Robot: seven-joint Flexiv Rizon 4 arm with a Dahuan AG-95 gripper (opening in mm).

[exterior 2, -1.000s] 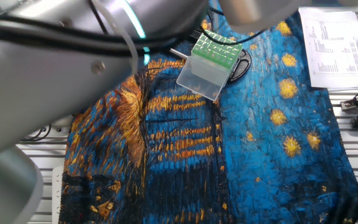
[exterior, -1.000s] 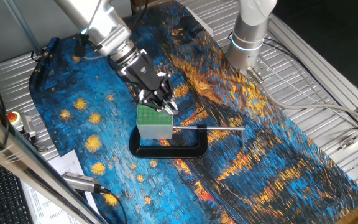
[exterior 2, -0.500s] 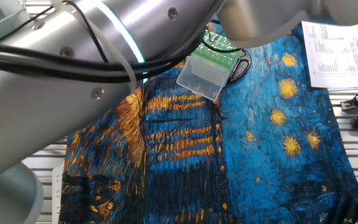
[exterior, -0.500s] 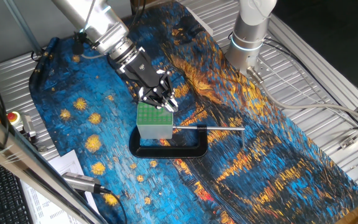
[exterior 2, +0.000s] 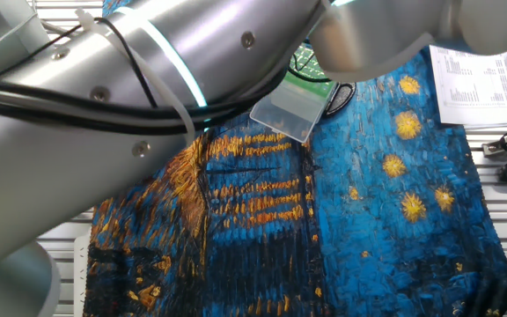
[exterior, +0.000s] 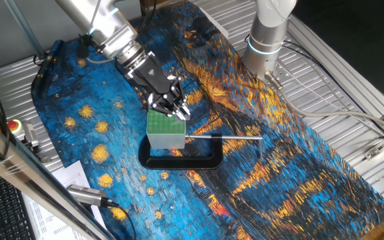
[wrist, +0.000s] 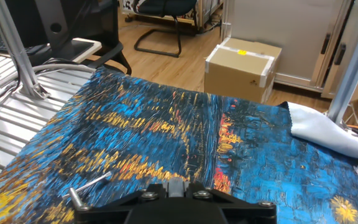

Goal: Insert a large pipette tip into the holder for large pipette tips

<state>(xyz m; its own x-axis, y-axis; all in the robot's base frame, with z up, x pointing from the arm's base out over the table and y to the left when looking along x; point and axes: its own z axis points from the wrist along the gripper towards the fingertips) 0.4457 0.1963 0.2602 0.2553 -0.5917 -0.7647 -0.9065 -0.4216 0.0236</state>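
Note:
The holder for large pipette tips (exterior: 165, 132) is a whitish box with a green hole grid, standing on the blue cloth inside a black C-shaped clamp (exterior: 183, 159). My gripper (exterior: 173, 109) hovers just over the far edge of the green top, fingers pointing down at a slant. In the hand view the gripper (wrist: 178, 186) has its black jaws closed on a narrow greyish piece, the wide end of the large pipette tip (wrist: 178, 184); the rest of the tip is hidden. In the other fixed view the arm covers part of the holder (exterior 2: 290, 110).
The clamp's shiny metal rod (exterior: 227, 137) sticks out to the right of the holder; its end shows in the hand view (wrist: 87, 186). A second robot base (exterior: 267, 40) stands at the back. Papers (exterior 2: 473, 66) lie beside the cloth.
The arm has barely shifted while the gripper stays over the holder's far edge. In the other fixed view the arm now covers more of the holder.

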